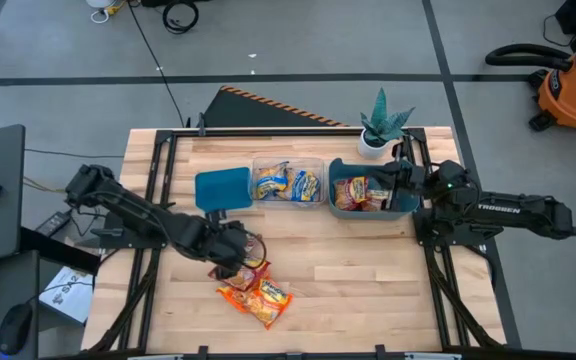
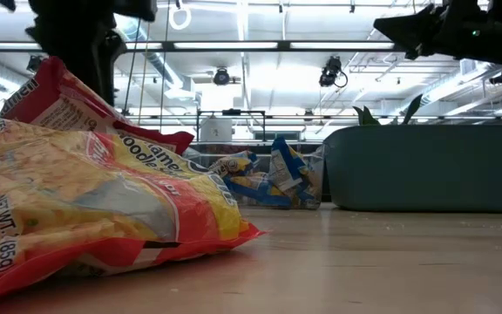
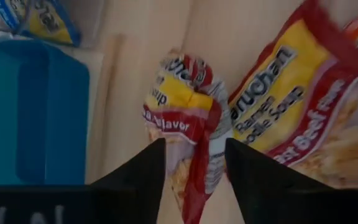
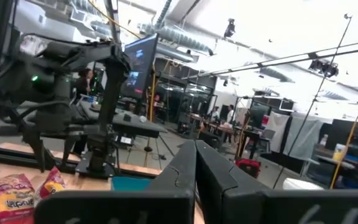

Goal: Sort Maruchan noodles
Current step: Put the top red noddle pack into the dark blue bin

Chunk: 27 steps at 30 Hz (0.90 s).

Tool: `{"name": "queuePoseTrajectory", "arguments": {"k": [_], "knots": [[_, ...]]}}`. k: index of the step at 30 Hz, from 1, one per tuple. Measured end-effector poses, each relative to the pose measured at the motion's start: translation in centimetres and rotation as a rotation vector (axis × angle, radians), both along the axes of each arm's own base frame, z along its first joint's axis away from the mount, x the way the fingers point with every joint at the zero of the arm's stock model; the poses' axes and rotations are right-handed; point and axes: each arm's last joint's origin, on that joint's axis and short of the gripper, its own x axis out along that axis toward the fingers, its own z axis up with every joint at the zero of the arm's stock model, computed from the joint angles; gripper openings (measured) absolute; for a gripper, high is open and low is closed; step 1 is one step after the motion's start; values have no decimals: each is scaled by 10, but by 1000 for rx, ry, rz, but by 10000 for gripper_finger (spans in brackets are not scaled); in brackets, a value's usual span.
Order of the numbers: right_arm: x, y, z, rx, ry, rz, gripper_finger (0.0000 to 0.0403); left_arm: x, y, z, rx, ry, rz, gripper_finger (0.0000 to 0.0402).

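My left gripper (image 1: 236, 246) (image 3: 194, 146) is low over the near-left of the table, partly open above a crumpled red-pink-and-yellow noodle packet (image 3: 185, 106). Beside it lies a small heap of orange-red packets (image 1: 258, 290) (image 3: 291, 106) (image 2: 77, 201), flat on the wood. Blue-and-yellow packets (image 1: 288, 184) sit in a clear bin (image 1: 288, 160). Red packets (image 1: 360, 192) lie in a teal bin (image 1: 336, 185) (image 2: 425, 166). My right gripper (image 1: 398, 180) (image 4: 196, 162) hovers shut and empty above that teal bin's right side. My left gripper holds nothing; its two open fingers point at the red-pink-and-yellow packet below. The fingers come from above, slanting down. The packet's printed end shows past the fingertips. It is not lifted off the wood.
A flat teal lid or tray (image 1: 223, 188) (image 3: 36, 112) lies left of the clear bin, close to my left gripper. A potted plant (image 1: 380, 125) stands at the far edge behind the teal bin. Bare wood stretches across the near middle and right of the table (image 1: 368, 280).
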Motion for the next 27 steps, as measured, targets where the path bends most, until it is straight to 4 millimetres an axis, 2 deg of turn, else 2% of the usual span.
{"name": "queuePoseTrajectory", "arguments": {"k": [4, 11, 19, 22, 27], "knots": [[2, -2, -2, 25, 14, -2, 9, 2, -1, -9, 20, 54, -1, 191], [4, -3, -4, 32, 28, 1, 9, 6, -3, -17, 41, 82, -13, 181], [4, -4, -3, 45, 17, -43, 9, 17, 2, -29, 74, 109, -32, 136], [4, -4, -3, 60, 16, -42, 9, 19, 6, -29, 67, 118, -75, 109], [4, -4, -4, 63, 21, -44, 9, 23, 15, -28, 54, 108, -41, 57]]}}
